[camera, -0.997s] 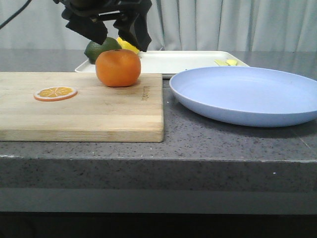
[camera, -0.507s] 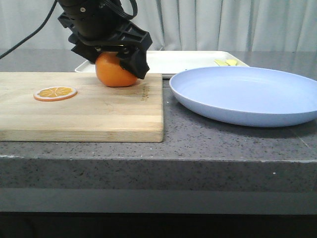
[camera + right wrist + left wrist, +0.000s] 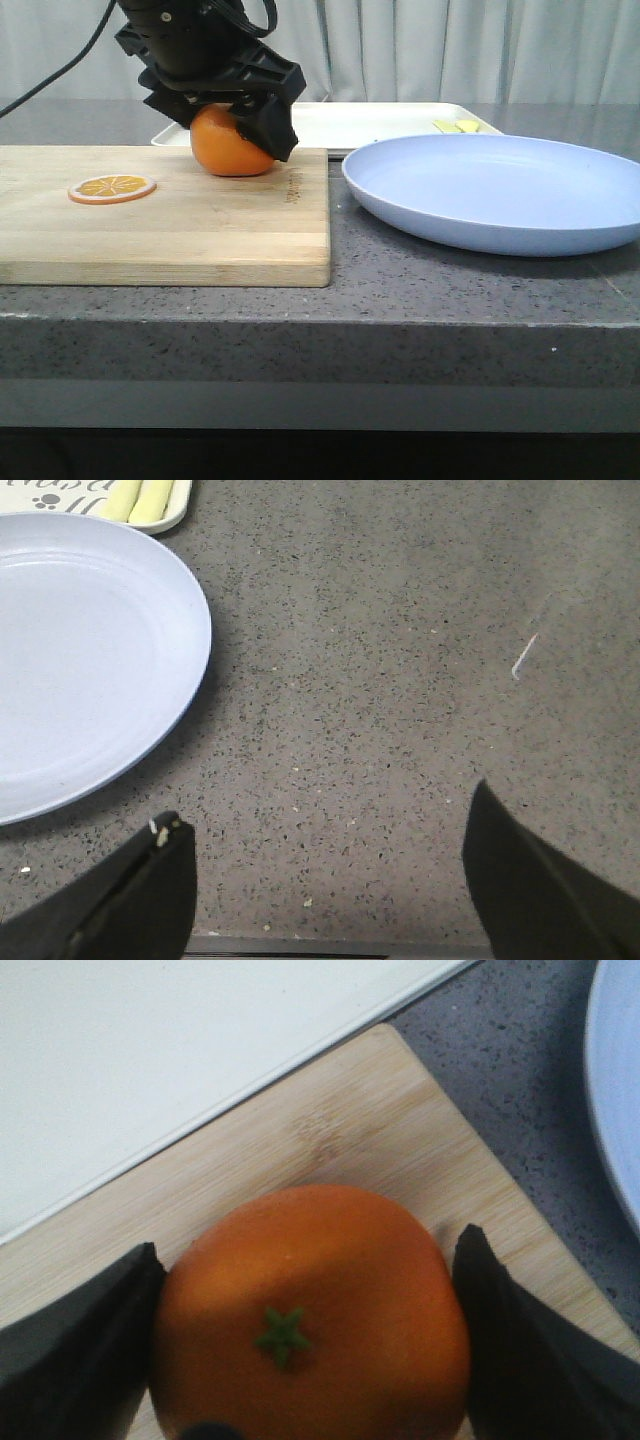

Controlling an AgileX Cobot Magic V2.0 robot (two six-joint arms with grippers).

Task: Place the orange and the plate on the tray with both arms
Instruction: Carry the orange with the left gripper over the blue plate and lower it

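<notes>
The orange point(image 3: 226, 150) sits on the wooden cutting board point(image 3: 180, 215), near its far right corner. My left gripper point(image 3: 232, 135) has come down over it, with a finger pressed against each side. In the left wrist view the orange point(image 3: 330, 1260) fills the gap of the left gripper point(image 3: 308, 1305), green stem star up. The lavender-blue plate point(image 3: 500, 190) lies on the counter to the right; it also shows in the right wrist view point(image 3: 70, 650). The cream tray point(image 3: 370, 120) lies behind both. My right gripper point(image 3: 328, 810) is open over bare counter beside the plate.
A thin orange slice point(image 3: 112, 187) lies on the board's left part. Yellow pieces point(image 3: 457, 126) lie on the tray's right end. The tray's rim point(image 3: 150, 1050) runs just behind the board edge. The counter's front edge is close under my right gripper.
My left gripper came down from above and behind the orange and closed round it. The orange shifted slightly on the board. The plate has not moved.
</notes>
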